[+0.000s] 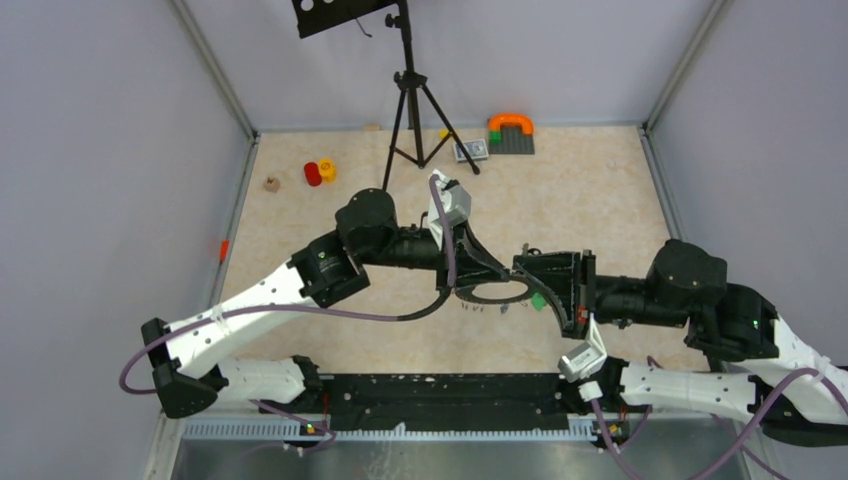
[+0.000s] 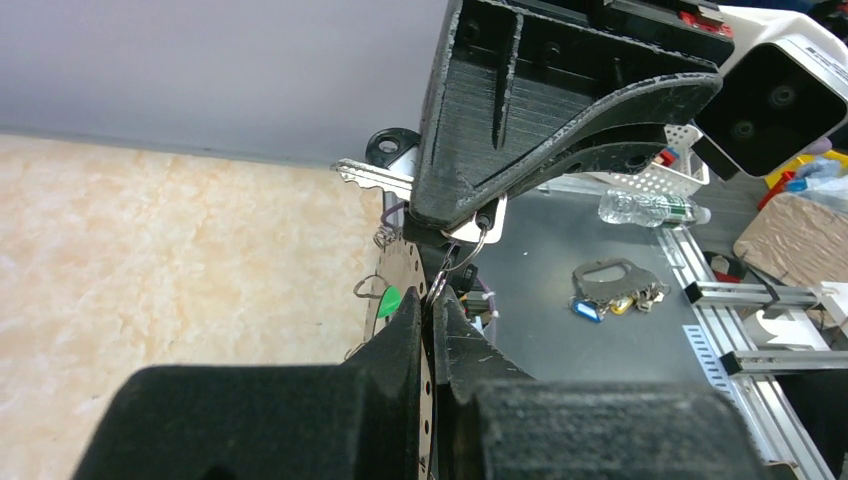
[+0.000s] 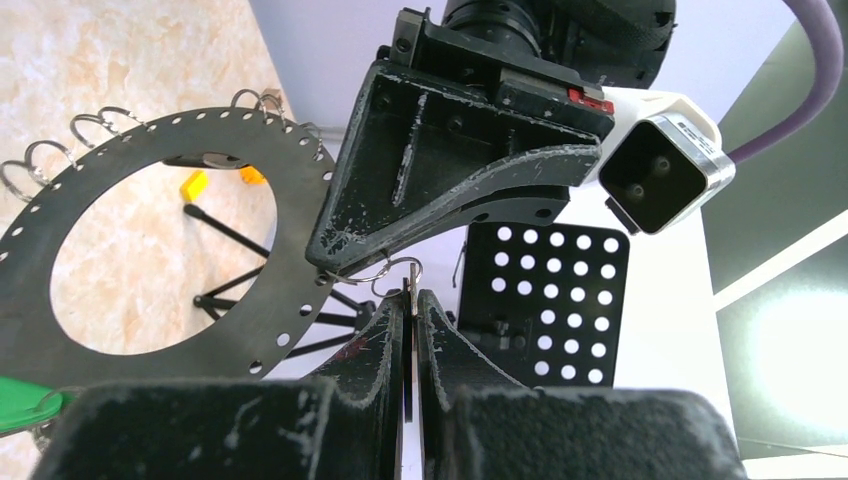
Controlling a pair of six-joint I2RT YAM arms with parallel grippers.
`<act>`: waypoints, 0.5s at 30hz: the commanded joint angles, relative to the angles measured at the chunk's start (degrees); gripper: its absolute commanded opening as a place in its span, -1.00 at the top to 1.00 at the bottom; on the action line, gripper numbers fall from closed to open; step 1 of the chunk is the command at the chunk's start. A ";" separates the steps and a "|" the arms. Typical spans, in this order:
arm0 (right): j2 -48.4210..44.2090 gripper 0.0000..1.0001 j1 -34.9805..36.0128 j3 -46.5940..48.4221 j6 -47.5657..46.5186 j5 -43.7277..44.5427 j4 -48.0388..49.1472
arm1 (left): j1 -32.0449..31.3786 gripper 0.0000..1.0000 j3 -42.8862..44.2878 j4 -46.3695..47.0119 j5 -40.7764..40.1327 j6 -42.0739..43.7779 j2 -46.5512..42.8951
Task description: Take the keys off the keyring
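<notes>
The only containers in sight are a white perforated basket [image 2: 682, 160] and a yellow bin, off the table in the background of the left wrist view. A clear plastic bottle [image 2: 645, 208] lies on its side at the basket's front edge, and I cannot tell whether it is inside or just beside it. Near it, on a dark grey surface, lies a second bunch of keys [image 2: 612, 285] with a blue tag. The keyring [image 3: 150, 135] is a large flat dark ring with a wide central hole and a row of small holes round its rim. It is held up over the middle of the beige table [image 1: 600, 200], between the two arms. Wire split rings [image 3: 95, 124] hang through several of the rim holes, and a green tag [image 3: 25, 410] hangs at the ring's lower edge in the right wrist view. The left gripper [image 2: 432, 305] is closed tight on the rim of the keyring, with the perforated plate running edge-on between its fingers. The right gripper [image 3: 411, 298] is closed too, pinching a silver key [image 2: 372, 176] whose toothed blade sticks out to one side of its fingers. A small split ring links that key to the keyring's rim, just beside the left fingertips. A black tripod [image 1: 410, 110] stands near the table's far edge.
</notes>
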 commanded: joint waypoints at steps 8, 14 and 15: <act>-0.38 1.00 0.41 1.71 -1.18 -0.46 -0.98 | 1.07 1.00 3.97 -3.55 -8.05 1.60 -0.72; -0.17 1.00 0.38 1.48 -1.16 -0.55 -1.96 | 1.41 1.00 4.48 -3.82 -10.59 1.48 -1.04; -0.12 1.00 0.43 1.41 -1.16 -0.55 -2.12 | 1.52 1.00 4.46 -3.77 -10.78 1.44 -1.04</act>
